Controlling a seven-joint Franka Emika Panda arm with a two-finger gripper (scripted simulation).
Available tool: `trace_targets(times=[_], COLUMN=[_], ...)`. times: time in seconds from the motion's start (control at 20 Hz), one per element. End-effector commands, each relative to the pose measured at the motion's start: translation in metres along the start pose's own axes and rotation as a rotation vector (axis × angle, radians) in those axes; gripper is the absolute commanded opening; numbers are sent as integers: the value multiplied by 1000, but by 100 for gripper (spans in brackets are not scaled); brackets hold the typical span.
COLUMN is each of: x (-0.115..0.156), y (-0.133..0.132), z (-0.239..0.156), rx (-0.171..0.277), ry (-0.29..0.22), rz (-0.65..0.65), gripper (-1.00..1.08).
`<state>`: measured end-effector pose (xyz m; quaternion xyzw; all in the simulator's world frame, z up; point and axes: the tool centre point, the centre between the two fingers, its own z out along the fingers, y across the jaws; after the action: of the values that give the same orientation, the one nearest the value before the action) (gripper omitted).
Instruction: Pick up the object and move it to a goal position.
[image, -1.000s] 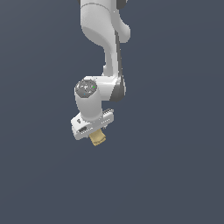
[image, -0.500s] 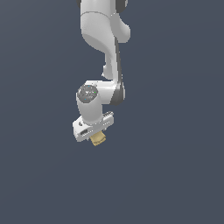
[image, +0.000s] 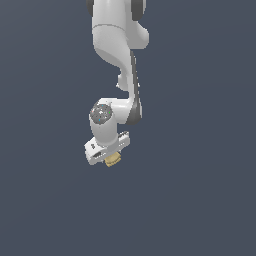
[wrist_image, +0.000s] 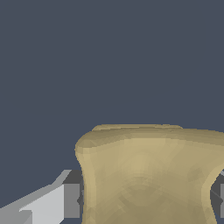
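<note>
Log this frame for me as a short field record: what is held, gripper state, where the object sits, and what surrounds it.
object: small tan-yellow blocky piece, concave sides visible in the wrist view
gripper: white gripper, open around the object
fingers: one grey-white finger at the object's side; the other is barely in frame
object position: under the gripper, not yet carried by it
arm: white arm coming down from the top of the exterior view
surroundings: plain dark blue-grey background; no goal marker visible
</note>
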<state>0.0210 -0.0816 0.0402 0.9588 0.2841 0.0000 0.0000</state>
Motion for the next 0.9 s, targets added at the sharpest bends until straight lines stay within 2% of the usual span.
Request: trace_targets(times=[0.0,0.5,0.85], x=[0,1,22], y=[0,-1,-26], z=[1,-1,-18], rx=[0,-1,-1], ry=[0,0,0], rz=[0,0,0], gripper=[-100,-100,-100])
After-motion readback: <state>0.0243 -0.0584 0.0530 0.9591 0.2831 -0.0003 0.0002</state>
